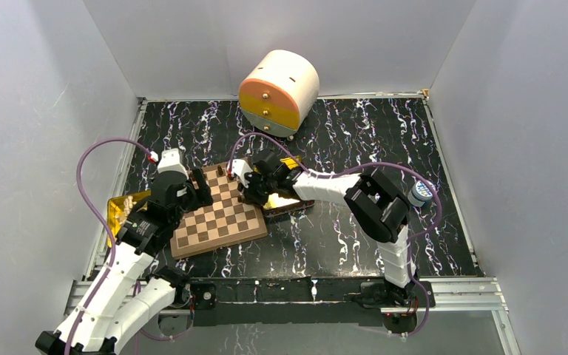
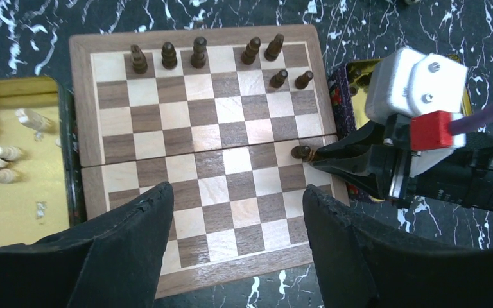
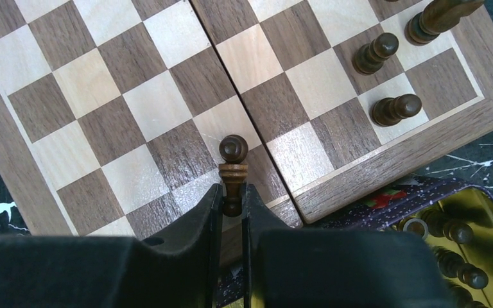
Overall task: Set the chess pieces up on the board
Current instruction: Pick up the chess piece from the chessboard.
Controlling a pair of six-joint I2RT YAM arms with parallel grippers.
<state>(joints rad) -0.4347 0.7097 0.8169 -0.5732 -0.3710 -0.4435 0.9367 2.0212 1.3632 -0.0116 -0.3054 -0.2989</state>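
The surface (image 1: 355, 244) was a black sheet veined with white like marble. At its far edge stood a rounded, drum-shaped cabinet (image 1: 279, 92), cream with orange and yellow drawer fronts. Left of centre lay the board (image 1: 222, 218), a flat square of smooth wood in light and dark brown checks inside a plain brown border, with a fold seam running across its middle from left to right. A shiny gold tin (image 2: 19, 212) lay against the board's left edge, holding pale turned pieces (image 2: 0, 154) on their sides. A second gold tin (image 3: 488, 218) with a dark patterned rim lay just beside the right edge, with dark pieces (image 3: 449, 231) in it. The left tool (image 2: 237, 189) hung over the near half of the board, its two broad black fingers spread wide with nothing between them. The right tool (image 3: 232, 192) reached in from the right, its narrow black fingers clenched on the base of a dark pawn (image 3: 233, 160). The pawn's round head pointed out over the squares at the seam by the right border; whether it touched the wood could not be told. The chess pieces (image 2: 198, 52) on the board, small dark brown turned figures, stood upright: five along the far row and two pawns in the next row, toward the right.
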